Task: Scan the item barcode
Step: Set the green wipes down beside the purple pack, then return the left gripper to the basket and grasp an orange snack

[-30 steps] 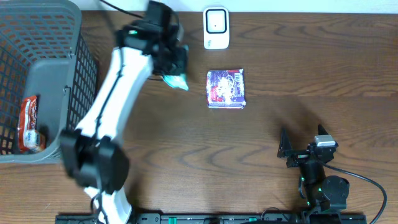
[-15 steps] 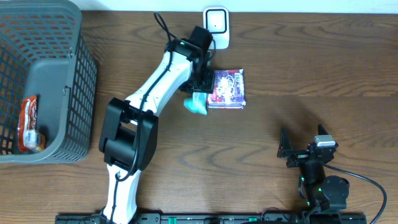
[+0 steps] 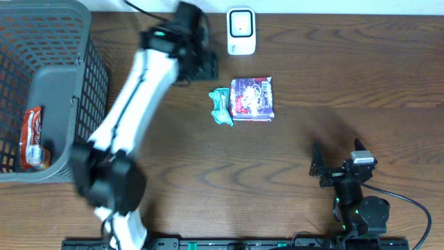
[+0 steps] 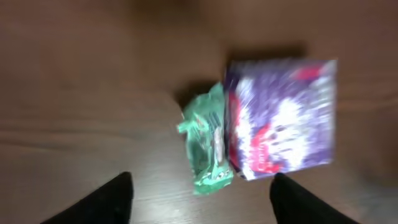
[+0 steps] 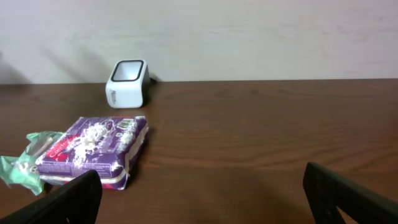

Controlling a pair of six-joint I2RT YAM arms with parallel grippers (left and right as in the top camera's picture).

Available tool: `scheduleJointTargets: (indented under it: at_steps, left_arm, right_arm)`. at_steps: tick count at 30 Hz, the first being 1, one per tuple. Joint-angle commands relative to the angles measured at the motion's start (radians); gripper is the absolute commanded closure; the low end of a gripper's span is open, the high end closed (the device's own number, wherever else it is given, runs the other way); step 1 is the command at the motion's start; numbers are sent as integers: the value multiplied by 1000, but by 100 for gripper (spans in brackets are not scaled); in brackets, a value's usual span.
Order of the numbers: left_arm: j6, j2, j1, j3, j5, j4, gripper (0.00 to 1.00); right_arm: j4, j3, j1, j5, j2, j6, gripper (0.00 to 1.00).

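Against the left side of the purple box point(image 3: 252, 99), near the middle of the table point(image 3: 361, 76), lies the green packet point(image 3: 221, 107), touching the box along its edge. Its long axis runs from the robot's side towards the far edge, tilted a little, so it sits nearly parallel to the box's side. It is a small, crumpled, mint-green wrapper, pinched and ragged at both ends, with a paler strip along the side nearest the box. In the left wrist view its print is too blurred to read.

The box is flat, purple with white and red print. Just beyond it, by the far edge, stands the white scanner point(image 3: 241, 30), apart from both.

The left gripper point(image 4: 203, 177) hangs above the packet with its jaws spread wide and nothing between them; the packet rests free on the wood. The right gripper point(image 5: 202, 173) sits low near the robot's side, well apart from the packet, jaws wide and empty.

Far left stands a grey basket point(image 3: 69, 17) with a red packet point(image 3: 33, 137) inside.
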Motion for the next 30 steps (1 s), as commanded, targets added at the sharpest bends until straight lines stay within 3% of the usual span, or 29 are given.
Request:
scheduleJointTargets:
  at_steps: [1, 6, 9, 12, 17, 20, 23, 30]
  left_arm:
    - [-8, -192, 43, 50, -6, 6, 21]
    - [-8, -385, 115, 50, -29, 10, 19]
    - [-8, -472, 177, 50, -115, 10, 2]
    - [-8, -535, 252, 50, -183, 10, 2]
    - [-6, -586, 345, 50, -171, -11, 2]
    - [93, -592, 388, 49, -171, -26, 2]
    - [105, -583, 443, 49, -171, -26, 2]
    - [-85, -528, 649, 49, -171, -44, 2]
  right_arm:
    - [-3, -3, -13, 5, -5, -11, 1]
    - [-3, -3, -13, 5, -5, -11, 1]
    - [-3, -3, -13, 5, -5, -11, 1]
    - [-3, -3, -13, 5, -5, -11, 1]
    - [-3, -3, -13, 5, -5, -11, 1]
    - [-3, -3, -13, 5, -5, -11, 1]
    - [-3, -3, -13, 5, -5, -11, 1]
    - [-2, -3, -13, 5, -5, -11, 1]
